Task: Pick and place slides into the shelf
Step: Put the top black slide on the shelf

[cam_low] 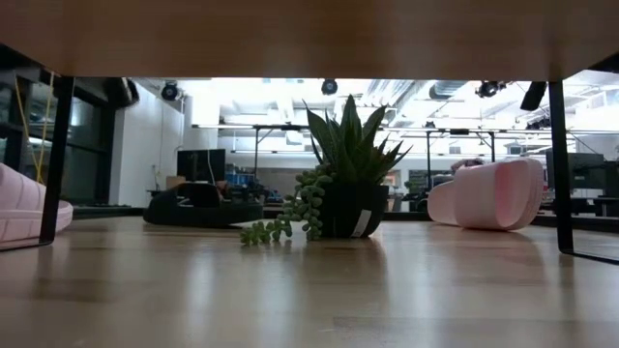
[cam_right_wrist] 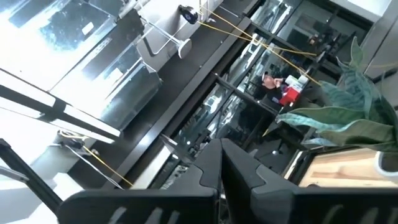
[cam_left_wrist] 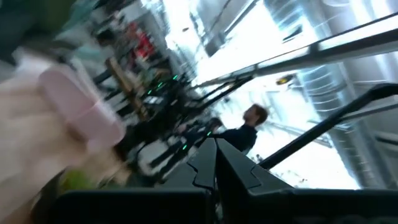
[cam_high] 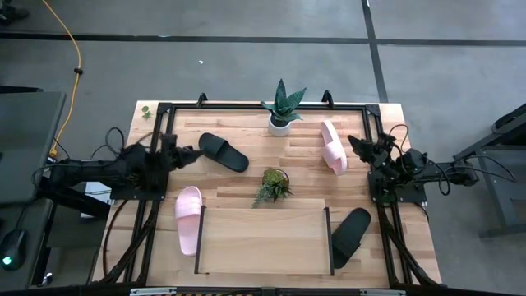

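The left claw (cam_high: 194, 153) sits at the left side of the high view, fingers pressed together with nothing between them, its tip just beside the toe end of a black slide (cam_high: 223, 152) that lies on a slant in the upper left part of the tabletop (cam_high: 246, 185). The right claw (cam_high: 357, 145) is at the right side of the frame, also narrow and holding nothing, very near a pink slide (cam_high: 333, 146) that lies close to the upper right edge of the wood. Between these two slides stands a spiky plant in a white pot (cam_high: 281, 109) at the upper edge, and a small trailing plant (cam_high: 272, 184) sits in the middle, so the open wood between them is narrow. Lower in the frame is the shelf (cam_high: 263, 242), a light board with thin black side panels and a bare surface. A second pink slide (cam_high: 188, 218) lies just outside its left panel, and a second black slide (cam_high: 351, 233) lies against its right panel, near the lower right edge of the tabletop. In the low view, the trailing plant (cam_low: 334, 184) stands in the centre.
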Controlling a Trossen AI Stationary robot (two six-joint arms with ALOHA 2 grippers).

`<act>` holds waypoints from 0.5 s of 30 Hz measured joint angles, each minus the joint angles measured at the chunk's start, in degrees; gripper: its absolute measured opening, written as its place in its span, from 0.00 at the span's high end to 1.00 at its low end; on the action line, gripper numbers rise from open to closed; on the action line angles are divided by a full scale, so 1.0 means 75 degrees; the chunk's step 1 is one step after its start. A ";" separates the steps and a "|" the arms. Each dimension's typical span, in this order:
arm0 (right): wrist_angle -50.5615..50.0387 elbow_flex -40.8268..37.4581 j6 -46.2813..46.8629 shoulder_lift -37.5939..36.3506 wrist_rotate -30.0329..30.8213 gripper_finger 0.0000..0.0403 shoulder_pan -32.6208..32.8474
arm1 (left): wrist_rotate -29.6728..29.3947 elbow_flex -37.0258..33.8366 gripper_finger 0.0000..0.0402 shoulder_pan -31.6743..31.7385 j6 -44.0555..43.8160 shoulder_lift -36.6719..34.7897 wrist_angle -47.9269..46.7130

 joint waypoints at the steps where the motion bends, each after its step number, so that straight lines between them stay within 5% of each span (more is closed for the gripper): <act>1: 0.0000 0.0000 -0.0023 0.0000 -0.0001 1.00 0.0000 | -0.0031 0.0251 1.00 0.0000 0.0150 0.0022 -0.0171; 10: 0.0012 0.0002 -0.0038 0.0000 -0.0058 1.00 0.0002 | -0.0917 0.4085 1.00 0.0000 0.1516 0.1254 -0.5209; 15: 0.0012 0.0003 -0.0039 0.0000 -0.0062 1.00 0.0002 | -0.1227 0.6182 1.00 0.0000 0.2235 0.2598 -0.6802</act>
